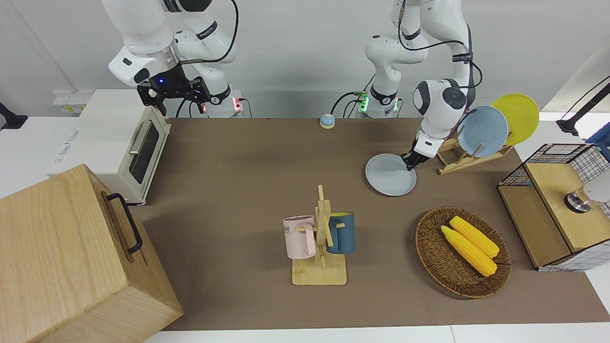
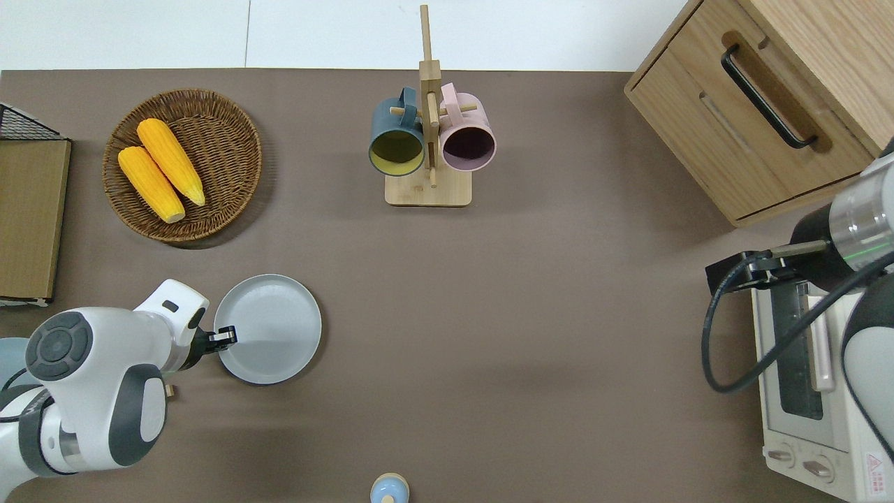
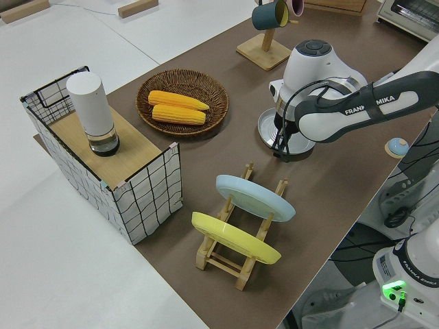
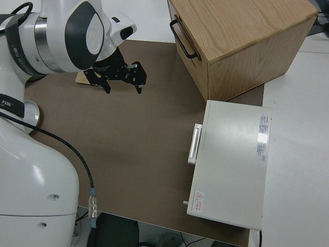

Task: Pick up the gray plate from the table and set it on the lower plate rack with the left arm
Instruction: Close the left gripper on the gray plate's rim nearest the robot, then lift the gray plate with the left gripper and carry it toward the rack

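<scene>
The gray plate point(image 1: 388, 178) point(image 2: 272, 325) lies flat on the brown mat toward the left arm's end of the table. My left gripper point(image 1: 411, 164) point(image 2: 225, 337) is down at the plate's rim, on the edge closest to the lower plate rack point(image 1: 464, 159) point(image 3: 233, 259). The left side view shows only a sliver of the gray plate point(image 3: 266, 130), the rest hidden by the arm. A light blue plate point(image 1: 482, 131) and a yellow plate point(image 1: 517, 116) lean in the rack's slots. My right gripper point(image 4: 123, 86) is open with nothing in it, and that arm is parked.
A wicker basket point(image 1: 431, 247) with two corn cobs sits farther from the robots than the gray plate. A wooden mug stand point(image 1: 321, 238) holds two mugs mid-table. A wire basket point(image 1: 557, 205), a toaster oven point(image 1: 124, 143), a wooden drawer box point(image 1: 71, 257) and a small blue bell point(image 1: 327, 121) border the mat.
</scene>
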### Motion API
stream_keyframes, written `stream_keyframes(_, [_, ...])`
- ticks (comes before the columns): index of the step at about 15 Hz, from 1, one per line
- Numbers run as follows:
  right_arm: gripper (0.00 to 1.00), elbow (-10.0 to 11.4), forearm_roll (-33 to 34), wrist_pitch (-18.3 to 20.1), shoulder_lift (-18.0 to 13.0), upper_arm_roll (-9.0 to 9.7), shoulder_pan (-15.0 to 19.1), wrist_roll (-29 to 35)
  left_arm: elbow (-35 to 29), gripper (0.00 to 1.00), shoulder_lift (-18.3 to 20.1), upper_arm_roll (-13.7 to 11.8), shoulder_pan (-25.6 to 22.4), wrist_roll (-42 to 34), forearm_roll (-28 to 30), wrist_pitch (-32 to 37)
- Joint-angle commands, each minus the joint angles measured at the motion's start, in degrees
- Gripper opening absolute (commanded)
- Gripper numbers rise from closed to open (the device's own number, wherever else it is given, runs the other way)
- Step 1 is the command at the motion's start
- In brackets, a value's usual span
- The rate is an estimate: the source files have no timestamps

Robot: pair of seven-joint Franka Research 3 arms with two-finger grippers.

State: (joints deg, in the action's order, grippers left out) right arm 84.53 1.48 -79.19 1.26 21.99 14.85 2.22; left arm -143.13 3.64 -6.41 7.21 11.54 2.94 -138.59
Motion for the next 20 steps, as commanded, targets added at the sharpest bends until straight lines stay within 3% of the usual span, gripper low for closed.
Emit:
stream_keyframes(1, [0.983,-0.41,0.28,0.62,-0.12,1.21,1.32,0.68,-0.74,0.0,-0.48,-0.35,0.35,0.59,0.13,-1.15])
stream_keyframes(10, [0.983,-0.41,0.37,0.62,-0.12,1.21,1.32,0.68,1.79,0.0,0.05,-0.35,0.35,0.41,0.05,0.25])
stream_keyframes(20, [0.983,-0.41,0.28,0.62,-0.12,1.21,1.32,0.68,22.08,0.0,0.58,-0.44,-0.09,-0.47,-0.04,30.28])
